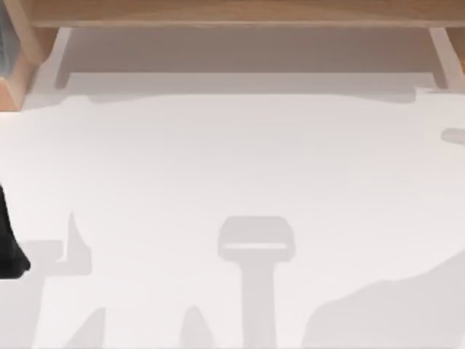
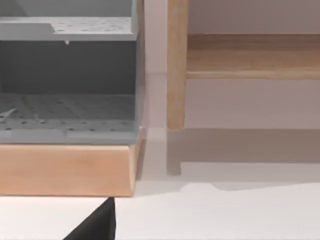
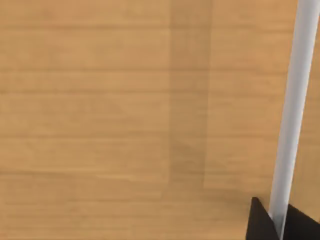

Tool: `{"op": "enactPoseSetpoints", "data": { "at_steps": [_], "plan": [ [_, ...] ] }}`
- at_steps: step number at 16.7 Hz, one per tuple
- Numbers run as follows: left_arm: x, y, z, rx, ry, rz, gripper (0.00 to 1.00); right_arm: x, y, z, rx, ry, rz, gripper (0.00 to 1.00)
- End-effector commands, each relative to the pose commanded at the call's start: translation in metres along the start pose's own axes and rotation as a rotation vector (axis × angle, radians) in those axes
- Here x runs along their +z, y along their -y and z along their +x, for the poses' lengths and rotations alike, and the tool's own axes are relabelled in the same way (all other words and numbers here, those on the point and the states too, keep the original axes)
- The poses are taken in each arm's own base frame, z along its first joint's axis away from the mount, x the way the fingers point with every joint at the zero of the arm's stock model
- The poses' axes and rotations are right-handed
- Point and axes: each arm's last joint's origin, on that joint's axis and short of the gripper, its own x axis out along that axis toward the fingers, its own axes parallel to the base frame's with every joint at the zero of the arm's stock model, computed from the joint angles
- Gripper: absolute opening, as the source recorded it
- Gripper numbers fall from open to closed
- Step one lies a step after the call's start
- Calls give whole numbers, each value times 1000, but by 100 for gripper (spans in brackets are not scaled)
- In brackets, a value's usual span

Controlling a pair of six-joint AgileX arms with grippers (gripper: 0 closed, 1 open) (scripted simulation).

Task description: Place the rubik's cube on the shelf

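The rubik's cube is out of view. The shelf [image 1: 232, 13] is a long tan wooden board along the table's far edge, with tan uprights at its left [image 1: 59, 51] and right [image 1: 442, 54]. In the right wrist view, tan wood of a cabinet [image 3: 125, 125] lies close before the camera, crossed by a light grey bar handle. My right gripper [image 3: 279, 226] shows as dark tips on either side of that handle. My left arm [image 1: 9, 247] sits at the table's far left edge. In its wrist view, a dark tip of the left gripper [image 2: 97, 225] hangs above the white tabletop.
A grey perforated rack [image 2: 67, 75] stands on a wooden base [image 2: 65, 170] at the back left corner, beside a tan post [image 2: 176, 65]. Arm shadows fall across the white tabletop [image 1: 232, 167] near its front edge.
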Motion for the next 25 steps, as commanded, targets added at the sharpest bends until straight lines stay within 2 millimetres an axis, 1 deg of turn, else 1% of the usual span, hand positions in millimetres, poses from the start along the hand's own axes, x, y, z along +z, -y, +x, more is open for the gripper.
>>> {"op": "enactPoseSetpoints", "data": {
  "at_steps": [3, 5, 9, 11, 13, 17, 18, 20, 23, 25],
  "plan": [
    [0, 0, 0, 0, 0, 0, 100, -2, -1, -1, 3, -5, 4, 0],
    [0, 0, 0, 0, 0, 0, 100, -2, 1, -10, 0, -5, 5, 0],
    [0, 0, 0, 0, 0, 0, 100, -1, -2, -46, 11, -2, 14, 0],
    [0, 0, 0, 0, 0, 0, 100, -1, -1, -60, 7, -4, 9, 0],
    [0, 0, 0, 0, 0, 0, 100, -1, -1, -64, 4, -4, 4, 0],
    [0, 0, 0, 0, 0, 0, 100, -1, -2, -63, 5, -4, 5, 0],
    [0, 0, 0, 0, 0, 0, 100, -2, -1, -67, 3, -5, 4, 0],
    [0, 0, 0, 0, 0, 0, 100, -2, -2, -82, 4, -4, 8, 0],
    [0, 0, 0, 0, 0, 0, 100, 0, -4, -113, 14, -3, 17, 0],
    [0, 0, 0, 0, 0, 0, 100, -1, -2, -124, 8, -3, 8, 0]
  ]
}}
